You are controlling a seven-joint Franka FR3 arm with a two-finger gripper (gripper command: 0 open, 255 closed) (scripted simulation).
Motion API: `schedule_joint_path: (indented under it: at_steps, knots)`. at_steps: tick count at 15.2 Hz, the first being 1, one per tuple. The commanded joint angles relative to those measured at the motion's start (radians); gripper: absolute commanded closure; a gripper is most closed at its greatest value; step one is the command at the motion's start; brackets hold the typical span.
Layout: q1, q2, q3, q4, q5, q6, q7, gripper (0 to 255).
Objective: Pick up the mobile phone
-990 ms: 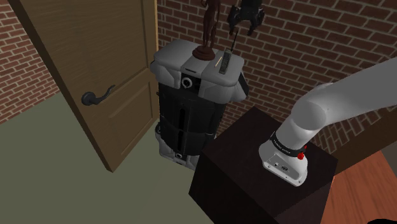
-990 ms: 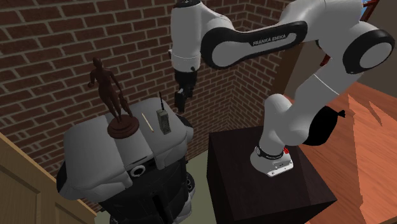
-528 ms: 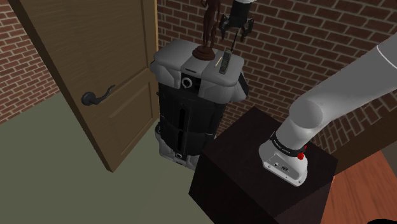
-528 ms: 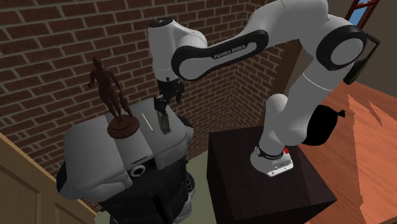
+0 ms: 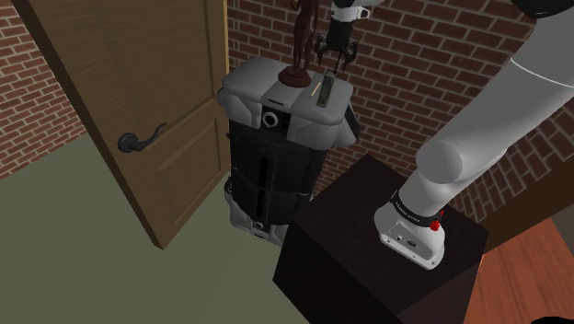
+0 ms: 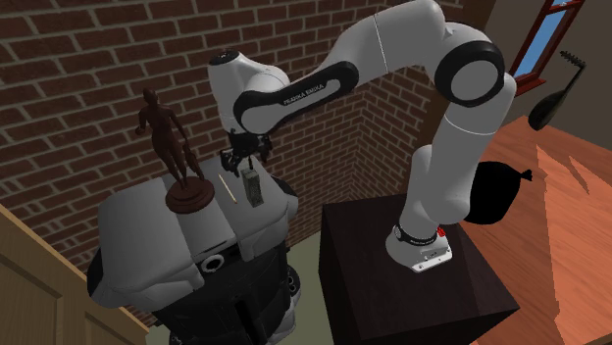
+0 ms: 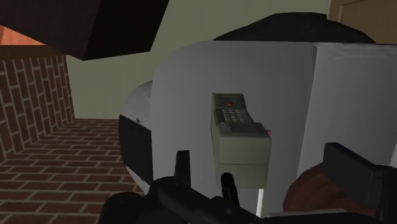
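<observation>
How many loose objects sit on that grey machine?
3, left to right in the second exterior view: a dark brown human figurine, a thin pale stick, the blocky olive-grey mobile phone. Nothing seems hidden.

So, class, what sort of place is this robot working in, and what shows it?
Probably a room inside a house: brick walls, a wooden door with a lever handle, and a wooden floor by a window.

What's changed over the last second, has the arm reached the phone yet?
The gripper swung across to the second exterior view's left and sank; it now hangs open over the phone, gripping nothing. Phone, statuette and thin stick stayed put on the grey-topped unit.
</observation>
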Motion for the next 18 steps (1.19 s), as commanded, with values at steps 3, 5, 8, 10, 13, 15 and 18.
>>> schedule_joint_path:
  at_steps: [3, 5, 8, 10, 13, 15, 18]
  knots:
    - [-0.008, 0.039, -0.007, -0.014, -0.002, 0.050, 0.023, 0]
    - [-0.008, 0.049, -0.008, -0.031, -0.003, 0.076, 0.024, 0]
    - [-0.008, 0.061, -0.008, -0.051, -0.004, 0.109, 0.026, 0]
    - [-0.008, 0.061, -0.008, -0.051, -0.004, 0.109, 0.027, 255]
    - [-0.009, 0.060, -0.008, -0.052, -0.004, 0.109, 0.026, 255]
    - [-0.008, 0.060, -0.008, -0.052, -0.004, 0.109, 0.026, 255]
    - [-0.009, 0.060, -0.008, -0.053, -0.004, 0.110, 0.026, 255]
